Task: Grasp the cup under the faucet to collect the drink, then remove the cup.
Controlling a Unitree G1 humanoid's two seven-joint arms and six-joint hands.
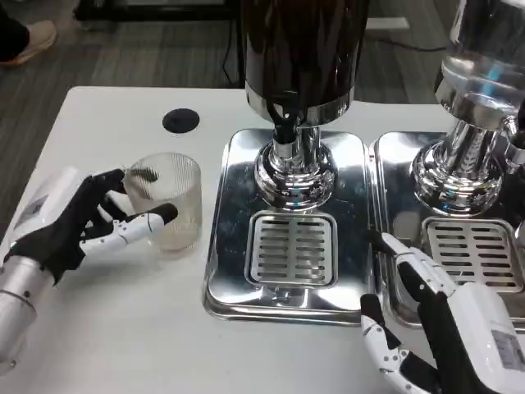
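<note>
A clear ribbed cup [166,199] stands upright on the white surface [123,328], at about nine o'clock from the centre of the view and just to the nine o'clock side of the nearer drip tray [230,271], not under the faucet [284,131]. Whether there is any drink in it cannot be told; its lower part looks faintly tinted through the plastic.

The left robot hand [78,226] has its fingers wrapped around the cup from the nine o'clock side: one white finger [135,226] with a black tip lies across the front of the cup wall, and darker fingers reach behind the rim.

The dark drink dispenser [299,49] rises at twelve o'clock, its chrome base [295,176] set on the tray above a slotted grate [291,249]. A second dispenser [484,74], with a clear vessel, stands at two o'clock on its own tray [392,164] with a grate [472,253].

The right robot hand [426,320] rests at five o'clock by the near corner between the two trays, fingers spread apart and holding nothing, its fingertips [380,240] pointing toward ten to eleven o'clock.

A round black disc [180,120] lies in the surface at eleven o'clock, well apart from the cup.
</note>
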